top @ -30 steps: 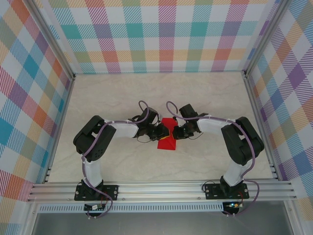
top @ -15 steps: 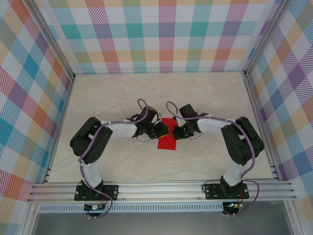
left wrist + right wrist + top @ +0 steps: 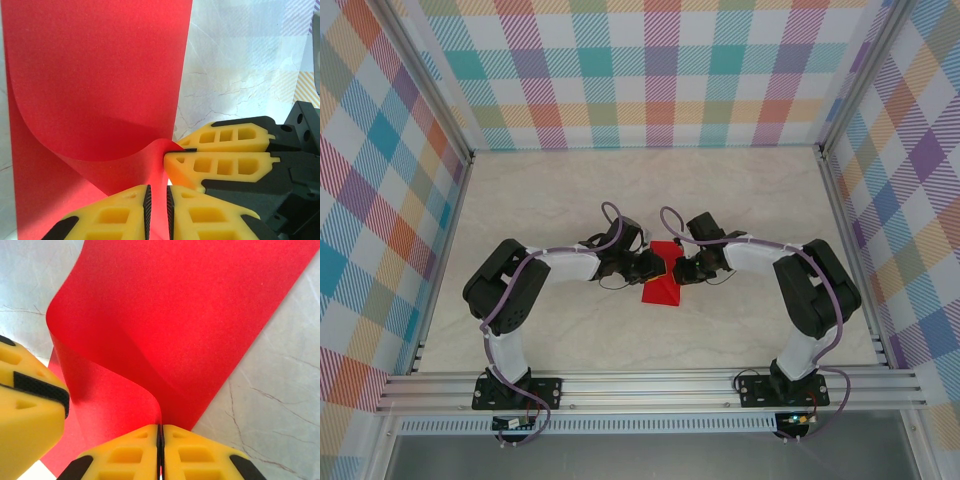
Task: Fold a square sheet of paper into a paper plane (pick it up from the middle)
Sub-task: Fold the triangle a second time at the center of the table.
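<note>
The square sheet of paper [image 3: 660,291] is bright red and lies mid-table, with part of it lifted into a curl between the two grippers. My right gripper [image 3: 160,431] is shut on the raised edge of the paper [image 3: 190,315]. In the left wrist view that right gripper [image 3: 173,152] pinches the tip of the curl. My left gripper [image 3: 157,210] stands just beside it, its pads a narrow gap apart with the paper [image 3: 100,75] running between them, unpressed. From above, the left gripper [image 3: 651,266] and right gripper [image 3: 677,268] almost touch over the sheet.
The pale marble-patterned table top [image 3: 560,200] is walled by checked panels [image 3: 660,70] at the back and both sides. An aluminium rail [image 3: 650,385] carrying both arm bases runs along the near edge.
The left arm's elbow has shifted slightly left. Both grippers and the paper stay where they were.
</note>
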`<move>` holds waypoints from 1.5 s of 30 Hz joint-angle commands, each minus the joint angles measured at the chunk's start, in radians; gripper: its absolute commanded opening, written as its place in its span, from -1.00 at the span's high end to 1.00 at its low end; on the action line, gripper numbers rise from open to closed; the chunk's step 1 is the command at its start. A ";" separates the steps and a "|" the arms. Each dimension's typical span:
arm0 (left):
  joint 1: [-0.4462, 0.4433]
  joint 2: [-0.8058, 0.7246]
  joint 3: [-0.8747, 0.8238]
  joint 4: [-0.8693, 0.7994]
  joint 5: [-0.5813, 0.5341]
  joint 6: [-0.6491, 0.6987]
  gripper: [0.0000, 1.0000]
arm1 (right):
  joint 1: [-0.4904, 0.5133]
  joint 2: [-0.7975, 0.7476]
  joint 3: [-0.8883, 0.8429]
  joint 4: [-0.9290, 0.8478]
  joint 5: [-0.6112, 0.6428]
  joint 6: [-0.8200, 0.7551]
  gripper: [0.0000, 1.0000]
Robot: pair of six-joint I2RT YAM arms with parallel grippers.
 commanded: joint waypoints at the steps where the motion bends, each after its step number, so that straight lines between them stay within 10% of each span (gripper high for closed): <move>1: -0.012 0.006 0.021 0.001 0.016 0.016 0.63 | -0.005 -0.032 -0.006 0.000 -0.035 0.000 0.79; 45: -0.012 -0.013 0.024 0.003 0.018 0.011 0.66 | -0.005 0.035 0.022 -0.014 -0.006 -0.004 0.80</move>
